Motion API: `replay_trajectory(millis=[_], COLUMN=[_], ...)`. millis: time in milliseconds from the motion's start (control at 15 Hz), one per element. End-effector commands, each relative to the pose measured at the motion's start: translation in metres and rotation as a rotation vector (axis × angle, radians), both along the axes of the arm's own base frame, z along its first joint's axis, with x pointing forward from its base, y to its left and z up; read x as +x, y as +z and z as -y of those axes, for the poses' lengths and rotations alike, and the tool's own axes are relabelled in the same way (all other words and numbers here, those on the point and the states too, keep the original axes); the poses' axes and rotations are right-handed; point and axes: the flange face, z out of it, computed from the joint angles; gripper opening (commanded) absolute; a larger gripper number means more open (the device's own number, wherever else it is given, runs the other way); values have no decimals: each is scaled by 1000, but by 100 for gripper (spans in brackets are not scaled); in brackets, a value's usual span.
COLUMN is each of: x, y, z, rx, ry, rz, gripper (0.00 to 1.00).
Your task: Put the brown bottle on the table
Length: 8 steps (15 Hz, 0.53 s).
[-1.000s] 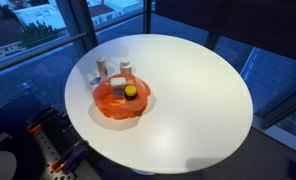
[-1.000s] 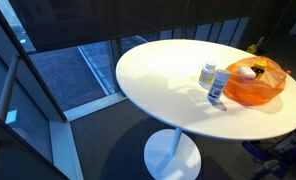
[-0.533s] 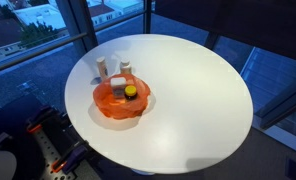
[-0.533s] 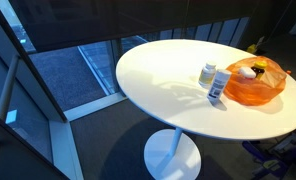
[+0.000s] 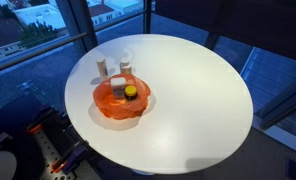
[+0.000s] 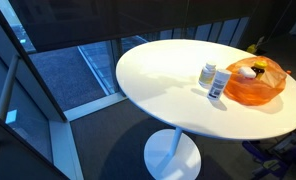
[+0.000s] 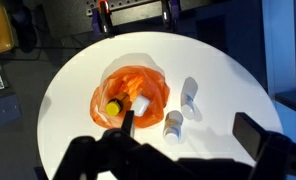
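Brown bottle (image 7: 115,110), seemingly upright with yellow cap up, inside the orange bag (image 7: 153,76) on the white table (image 7: 76,88). Above, gripper (image 7: 191,135) with jaws wide apart, holding nothing. Bottle left of gripper midline in wrist view; sideways shift likely needed.

two white bottles (image 5: 101,67) beside bag (image 5: 104,103); table (image 5: 198,90) open elsewhere

text: none legible | labels: too small to read
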Motion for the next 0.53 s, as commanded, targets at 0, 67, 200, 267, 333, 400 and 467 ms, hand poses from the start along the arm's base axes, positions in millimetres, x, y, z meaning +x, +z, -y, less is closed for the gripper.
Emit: replay_trajectory(millis=[0,67,200,267,333,400,467], x=[24,29,39,43,48,53,58], y=[-1,-6,-15,-21,-26,-31,-37], z=[26,36,56,66,75,84,93], rx=[27,30,43,50,55,60,66], ry=[-53,-73,-104,-119,-135,-153,-172], rz=[-18,-17,-12,-8,2,13,23], gripper=[100,100,100,100,100,100,100])
